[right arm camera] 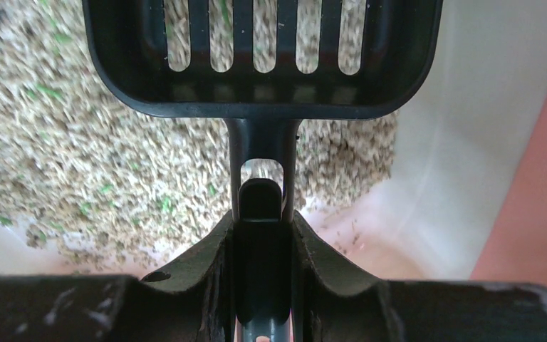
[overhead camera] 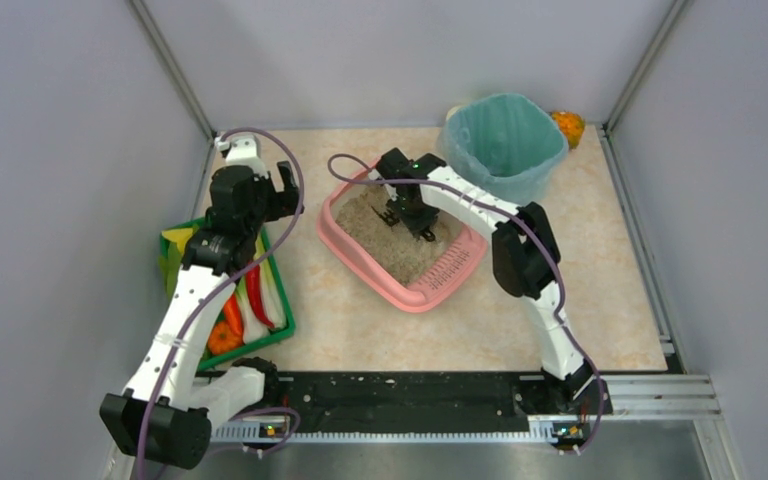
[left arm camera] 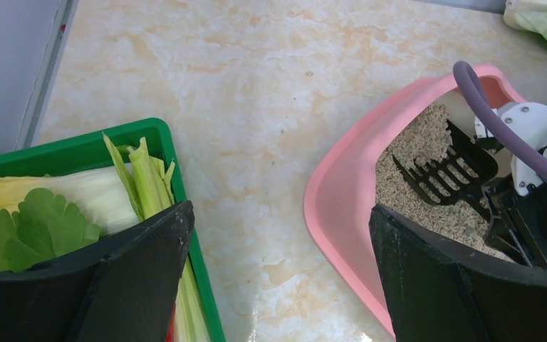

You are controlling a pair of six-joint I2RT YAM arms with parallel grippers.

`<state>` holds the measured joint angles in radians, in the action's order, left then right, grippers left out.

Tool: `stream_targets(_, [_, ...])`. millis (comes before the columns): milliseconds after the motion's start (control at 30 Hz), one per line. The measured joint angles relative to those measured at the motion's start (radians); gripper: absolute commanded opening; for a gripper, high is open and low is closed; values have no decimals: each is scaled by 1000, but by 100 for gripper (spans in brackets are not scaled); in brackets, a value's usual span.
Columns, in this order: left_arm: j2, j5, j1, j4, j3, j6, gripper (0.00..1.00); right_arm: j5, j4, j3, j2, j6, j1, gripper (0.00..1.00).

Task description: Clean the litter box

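Right gripper (right arm camera: 262, 235): I am clamping it on the handle of the black slotted scoop (right arm camera: 256, 100) and holding the blade low over the beige litter (right arm camera: 78, 142) so grains can sift through the slots. The pan is looking empty, with litter showing through the gaps.

The pink litter box (overhead camera: 415, 297) is sitting mid-table, its slotted ledge at the near-right end.

Left gripper (left arm camera: 281, 214): I am hanging it jaws apart, gripping nothing, between the box and the green tray (left arm camera: 157, 132) of vegetables, presumably to keep clear.

The teal-lined bin (overhead camera: 520, 180) is standing just beyond the box's far corner. My judgement is that the box wall and my purple cable (left arm camera: 498, 132) are crowding any carry toward it.
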<state>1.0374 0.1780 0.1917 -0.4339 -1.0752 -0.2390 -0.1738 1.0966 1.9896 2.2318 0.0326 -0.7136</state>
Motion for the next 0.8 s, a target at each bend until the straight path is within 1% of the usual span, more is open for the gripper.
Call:
stream_targets(167, [-5, 7, 0, 0, 0, 9, 98, 14, -42, 63, 55, -17, -1, 0])
stream_targets(400, [-14, 21, 0, 0, 0, 23, 98, 21, -115, 69, 64, -44, -1, 0])
stream_targets(467, [-19, 22, 0, 0, 0, 26, 98, 31, -178, 26, 52, -64, -1, 0])
stream_targets(533, [-24, 23, 0, 0, 0, 28, 98, 40, -255, -56, 22, -79, -1, 0])
stream_targets(633, [-30, 23, 0, 0, 0, 29, 97, 74, -408, -231, -63, -101, 0, 0])
stream_targets(700, [-32, 24, 0, 0, 0, 29, 97, 102, -475, -317, -114, -109, 0, 0])
stream_targets(800, [-32, 24, 0, 0, 0, 29, 98, 131, -569, -399, -168, -110, 0, 0])
